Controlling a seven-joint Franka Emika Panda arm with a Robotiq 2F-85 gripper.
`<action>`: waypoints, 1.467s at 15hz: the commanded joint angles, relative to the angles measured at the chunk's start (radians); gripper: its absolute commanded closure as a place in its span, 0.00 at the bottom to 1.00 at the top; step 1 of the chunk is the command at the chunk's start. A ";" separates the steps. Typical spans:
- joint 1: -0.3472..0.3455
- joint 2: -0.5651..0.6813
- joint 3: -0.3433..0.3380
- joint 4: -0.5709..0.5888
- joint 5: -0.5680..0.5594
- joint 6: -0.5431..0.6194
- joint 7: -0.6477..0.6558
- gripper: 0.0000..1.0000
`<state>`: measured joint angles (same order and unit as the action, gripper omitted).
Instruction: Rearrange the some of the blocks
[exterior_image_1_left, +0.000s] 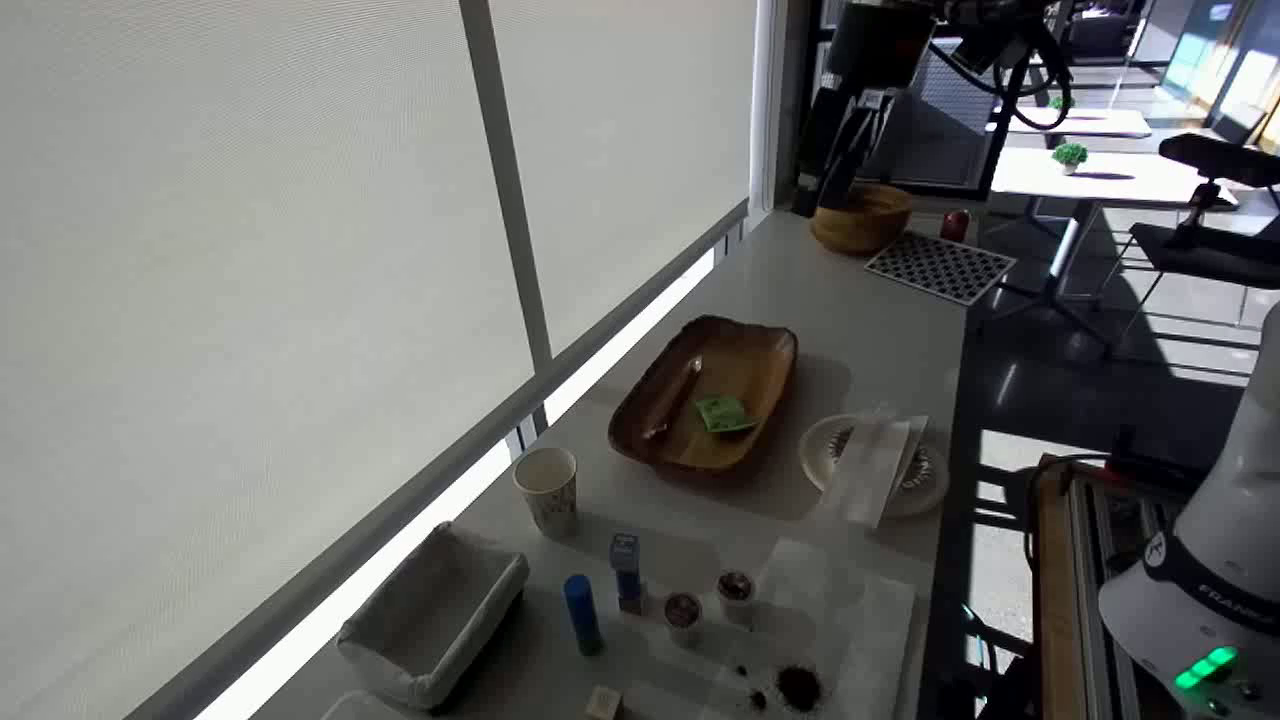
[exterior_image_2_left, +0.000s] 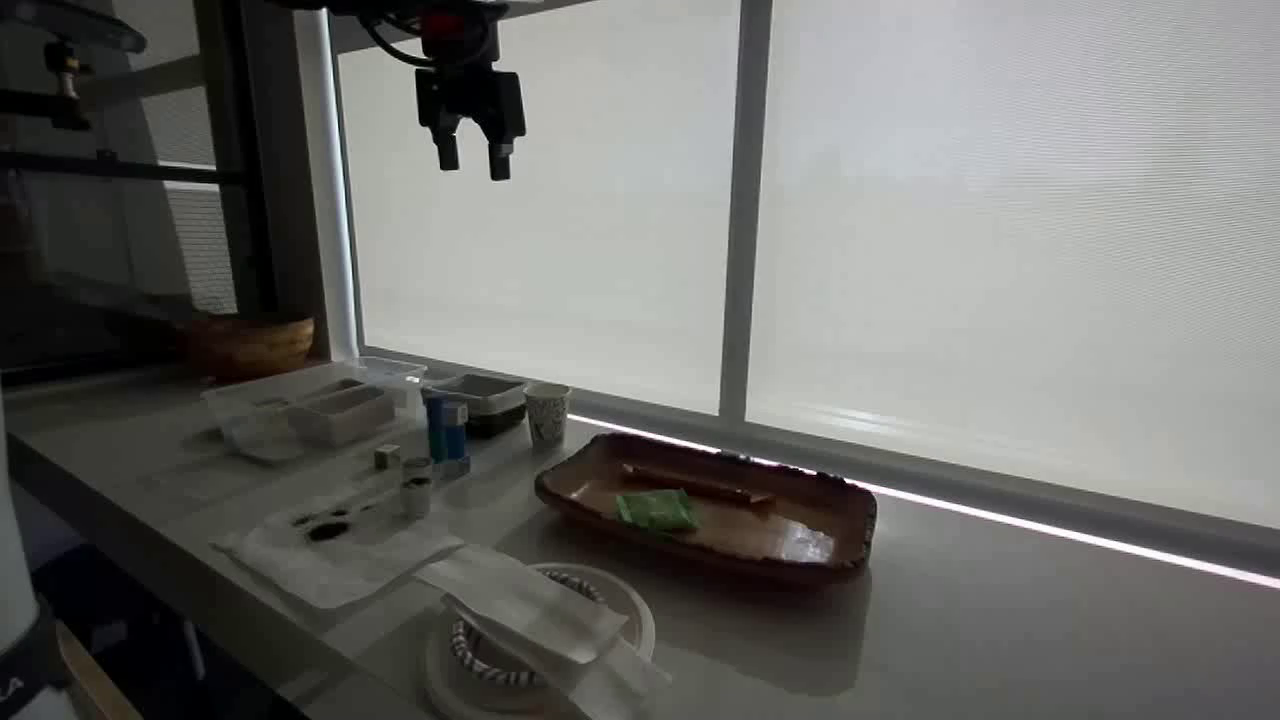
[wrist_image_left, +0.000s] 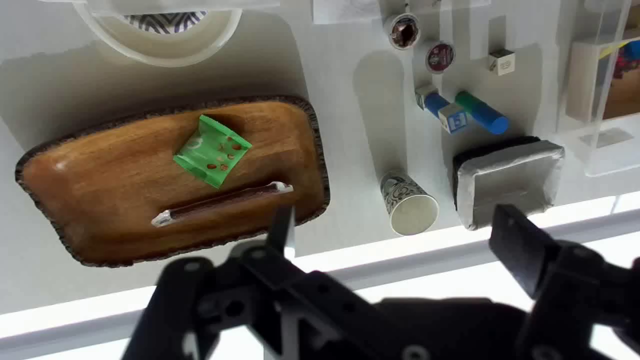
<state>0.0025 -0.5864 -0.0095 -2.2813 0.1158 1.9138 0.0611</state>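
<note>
The pincer (exterior_image_2_left: 475, 160) hung high over the tabletop (exterior_image_2_left: 950, 640), its jaws spread wide with nothing between them. Nearest the gap in the wrist view stood a paper cup (wrist_image_left: 410, 202), with a gray-lined container (wrist_image_left: 510, 160) just past one jaw. Beyond the cup, farther from the pincer, upright and close together, were the blocks (exterior_image_1_left: 626, 552): a blue cylinder (wrist_image_left: 435, 103) sandwiched between two small cubes (wrist_image_left: 452, 118), and a blue-and-green column (wrist_image_left: 480, 111). Farther still sat a lone pale cube (wrist_image_left: 501, 62). The step in hand appeared to be reaching into the wooden tray. Done well, it called for skirting the cup and container, coming straight down, and squaring the jaws on the item wanted there, closing gently.
</note>
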 joint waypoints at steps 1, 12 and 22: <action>-0.004 0.001 0.002 0.003 0.002 -0.003 -0.002 0.00; 0.025 0.071 0.006 -0.011 0.033 0.070 -0.038 0.00; 0.166 0.369 0.076 -0.052 0.090 0.502 -0.240 0.00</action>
<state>0.1756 -0.2167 0.0593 -2.3356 0.2055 2.4196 -0.1807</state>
